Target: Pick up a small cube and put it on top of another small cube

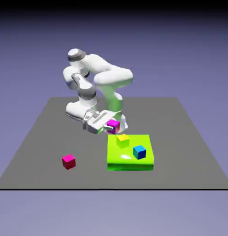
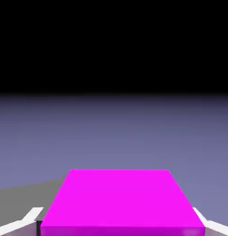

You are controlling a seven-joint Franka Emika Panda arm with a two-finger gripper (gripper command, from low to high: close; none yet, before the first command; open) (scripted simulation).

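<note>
The fingers (image 1: 109, 126) were clamped on the purple cube (image 1: 114, 126), which lay (I judge) behind the yellow cube (image 1: 123, 141).

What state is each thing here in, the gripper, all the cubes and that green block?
Gripper: shut on the purple-magenta cube
Purple-magenta cube: held
Crimson cube: resting on the table
Yellow cube: on the green block
Blue cube: on the green block
Green block: lying flat on the table
</note>
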